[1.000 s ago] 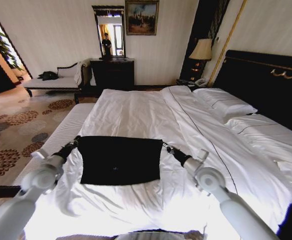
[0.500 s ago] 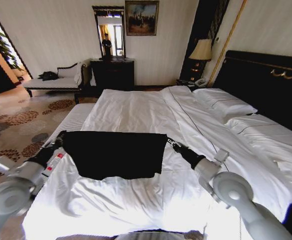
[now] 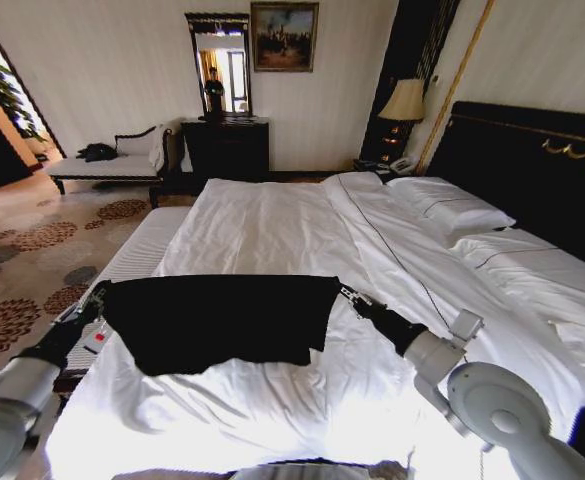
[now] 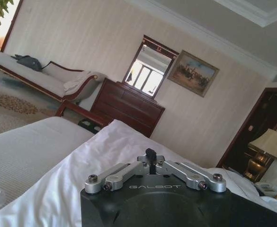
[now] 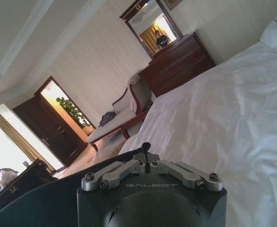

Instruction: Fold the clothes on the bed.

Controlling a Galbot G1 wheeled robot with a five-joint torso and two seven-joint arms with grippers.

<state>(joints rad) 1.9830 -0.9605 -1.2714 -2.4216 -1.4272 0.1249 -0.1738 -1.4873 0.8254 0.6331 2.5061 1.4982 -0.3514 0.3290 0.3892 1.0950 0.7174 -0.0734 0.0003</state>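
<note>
The clothes point(image 3: 217, 320), a black T-shirt, hang stretched wide just above the near part of the bed point(image 3: 272, 220), with the lower hem drooping onto the white sheet. My left gripper point(image 3: 99, 300) is shut on the shirt's left end, beyond the mattress edge. At the shirt's right end my right gripper point(image 3: 344, 292) is shut on it, over the bed. The left wrist view shows that gripper point(image 4: 150, 156) pinching a small black tip. The right wrist view shows that gripper point(image 5: 146, 150) pinched on black fabric point(image 5: 39, 203) that falls away below it.
White pillows point(image 3: 452, 205) lie against the dark headboard point(image 3: 532, 170) on the right. A pale striped bench point(image 3: 122, 265) runs along the bed's left side over patterned carpet. A chaise point(image 3: 107, 160), a dark dresser point(image 3: 227, 145) and a lamp point(image 3: 404, 100) stand by the far wall.
My left arm has carried its end of the shirt leftward. Its left end now passes the mattress edge, and the shirt spans wider between the grippers.
</note>
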